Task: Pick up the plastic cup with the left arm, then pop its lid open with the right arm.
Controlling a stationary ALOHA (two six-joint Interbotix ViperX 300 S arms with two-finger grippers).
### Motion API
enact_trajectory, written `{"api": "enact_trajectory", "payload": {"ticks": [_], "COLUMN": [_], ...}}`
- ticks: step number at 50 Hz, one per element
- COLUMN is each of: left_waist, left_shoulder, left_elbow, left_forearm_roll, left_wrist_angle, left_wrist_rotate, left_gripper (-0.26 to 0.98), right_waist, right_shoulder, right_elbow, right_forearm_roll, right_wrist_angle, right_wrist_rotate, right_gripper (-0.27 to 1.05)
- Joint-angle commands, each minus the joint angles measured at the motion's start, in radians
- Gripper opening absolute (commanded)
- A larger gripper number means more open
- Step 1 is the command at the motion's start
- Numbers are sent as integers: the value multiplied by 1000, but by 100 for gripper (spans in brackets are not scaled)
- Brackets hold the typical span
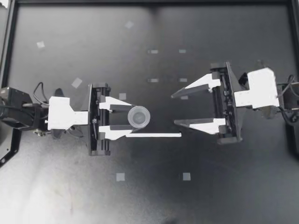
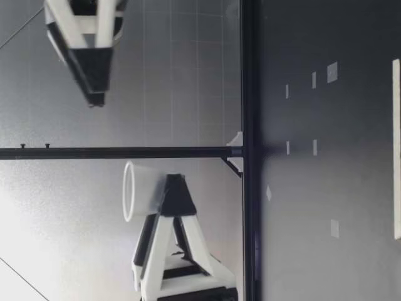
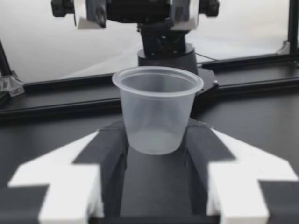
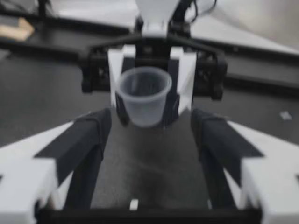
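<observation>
Views of one moment over a dark tabletop (image 1: 210,196).

**Top view:** the left gripper (image 1: 131,116) was clamped from two sides on a small translucent plastic cup (image 1: 138,116), left of the tabletop's middle. The right gripper (image 1: 174,109) faced it from nearer the right edge, fingers spread wide, grasping nothing, and well apart from the cup. A thin white strip (image 1: 154,135) ran beside the left gripper toward the tabletop's middle. Grey tape squares (image 1: 120,177) dotted the surface.

**Low view:** this view alone showed height. The cup (image 2: 141,191) was held upright, clear above the tabletop. The right gripper (image 2: 94,97) likewise hung clear of it, and the white strip (image 2: 396,147) lay flat on the surface.

**Left wrist view:** this view alone showed the grip closely. The dark pads (image 3: 110,149) pressed the cup's (image 3: 156,109) lower wall on both sides, with the rim standing above them. The cup was empty.

**Right wrist view:** the right gripper's own fingers (image 4: 91,135) stood far apart. The cup (image 4: 143,95) was ahead of them, caught in the left gripper.
</observation>
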Motion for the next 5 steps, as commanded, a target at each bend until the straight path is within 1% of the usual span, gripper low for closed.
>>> {"api": "enact_trajectory", "payload": {"ticks": [1, 5], "left_waist": [0, 0], "left_shoulder": [-20, -20], "left_elbow": [-15, -15], "left_forearm_roll": [2, 2], "left_wrist_angle": [-5, -5], "left_wrist_rotate": [-2, -2], "left_gripper": [24, 24], "right_waist": [-6, -6], "right_shoulder": [-8, 0], "right_elbow": [0, 11], "right_forearm_roll": [6, 6], "right_wrist_angle": [-26, -61], "right_wrist_rotate": [-2, 0], "right_gripper": [69, 69]}}
